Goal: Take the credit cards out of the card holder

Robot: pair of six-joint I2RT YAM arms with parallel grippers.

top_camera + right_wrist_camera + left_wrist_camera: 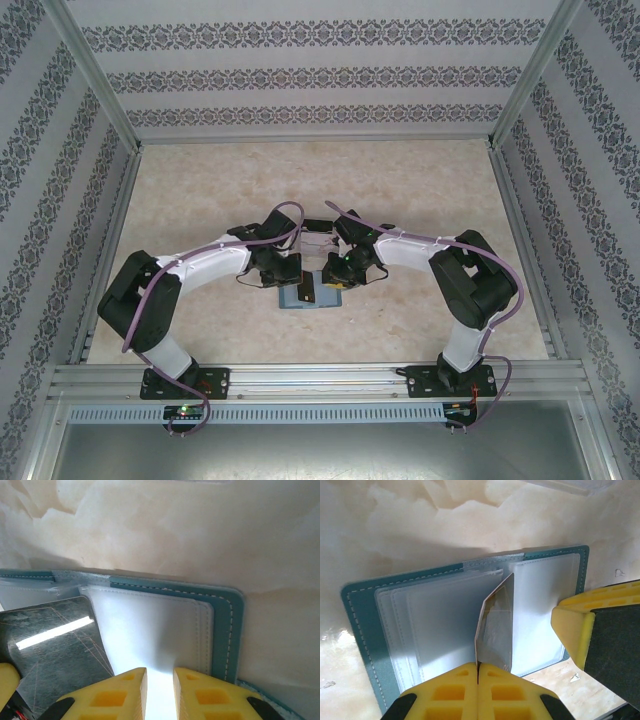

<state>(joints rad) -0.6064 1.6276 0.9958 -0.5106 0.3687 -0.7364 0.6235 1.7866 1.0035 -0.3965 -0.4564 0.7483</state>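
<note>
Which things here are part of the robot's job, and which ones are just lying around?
For the job:
- teal card holder, lying open
- dark card, pinched in the left fingers
- right fingers, pressing on the holder

Just lying around:
- clear plastic tray
- table

You see a beige marbled table (400,190) under everything. Patterned grey-and-white walls (300,70) stand far, left and right, and a metal rail (320,375) crosses the near edge.

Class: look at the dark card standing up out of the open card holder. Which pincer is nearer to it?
Left. The left pincer is shut on the dark card, lifting it from the card holder. The right pincer presses on the holder's other page, beside the card.
</note>
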